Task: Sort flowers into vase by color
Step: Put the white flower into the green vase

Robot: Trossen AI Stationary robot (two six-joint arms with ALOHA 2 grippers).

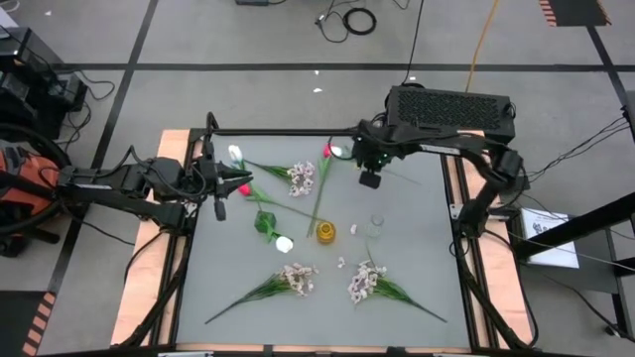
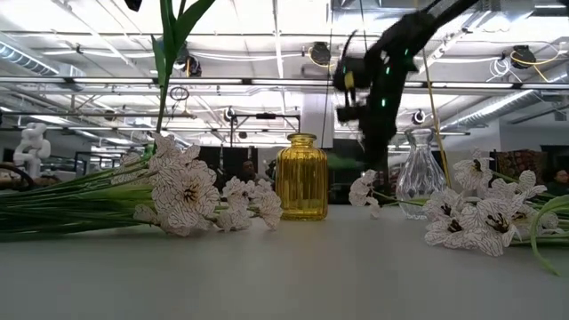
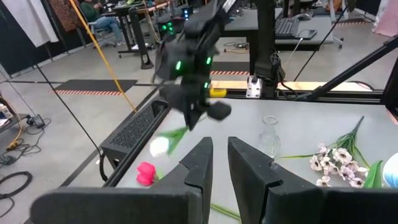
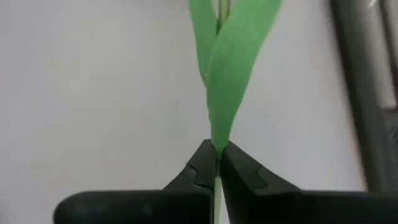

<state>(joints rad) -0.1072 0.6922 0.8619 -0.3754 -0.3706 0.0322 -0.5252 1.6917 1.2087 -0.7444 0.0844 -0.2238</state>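
Landmark: yellow vase (image 1: 326, 232) mid-table (image 1: 417, 268). Nearest, two pale blossom sprays (image 1: 298, 279) lie flat on the near side of it; a white tulip (image 1: 284, 243) lies just left of it, a clear vase (image 1: 375, 227) just right. Beyond it, right hand (image 4: 217, 163) is pinched on another white tulip's (image 1: 326, 152) green stem. Far left, left hand (image 3: 221, 163) hovers with fingers narrowly apart, empty, beside a pink tulip (image 1: 244, 188).

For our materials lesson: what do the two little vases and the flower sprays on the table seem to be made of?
The yellow vase looks like tinted glass: ribbed, glossy and see-through. The clear vase looks like colourless glass, since the room shows through it. The pale flower sprays seem to be fabric or plastic: the petals are matte with printed dark veins, though that is less certain.
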